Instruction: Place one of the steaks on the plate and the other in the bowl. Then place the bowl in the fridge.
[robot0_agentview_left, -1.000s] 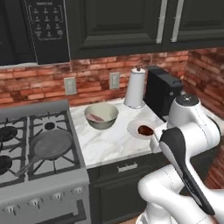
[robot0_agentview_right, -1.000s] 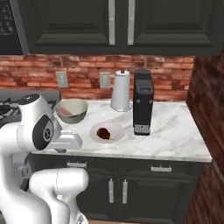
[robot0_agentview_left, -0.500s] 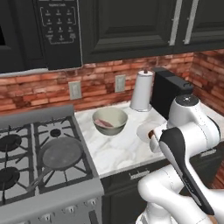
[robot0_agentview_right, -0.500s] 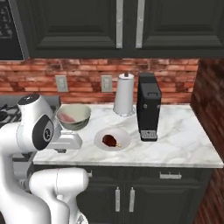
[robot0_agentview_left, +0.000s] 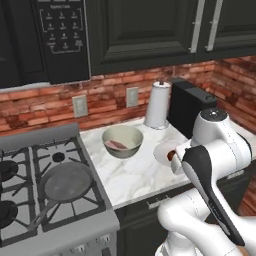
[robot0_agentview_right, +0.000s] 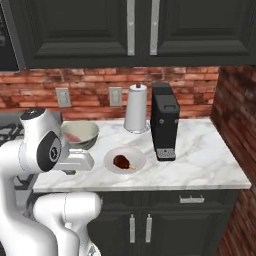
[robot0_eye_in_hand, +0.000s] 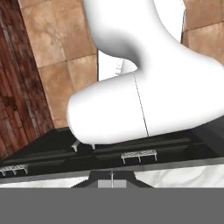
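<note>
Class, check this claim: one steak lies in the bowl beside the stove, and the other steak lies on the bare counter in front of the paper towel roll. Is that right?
Not quite. The second steak lies on the white plate, not on the bare counter, as the right base view shows. The rest holds: the other steak is in the bowl beside the stove, and the plate sits in front of the paper towel roll.

On the marble counter (robot0_agentview_left: 135, 175) the bowl (robot0_agentview_left: 122, 141) holds one steak (robot0_agentview_left: 116, 145), beside the white plate (robot0_agentview_left: 162, 151).
</note>
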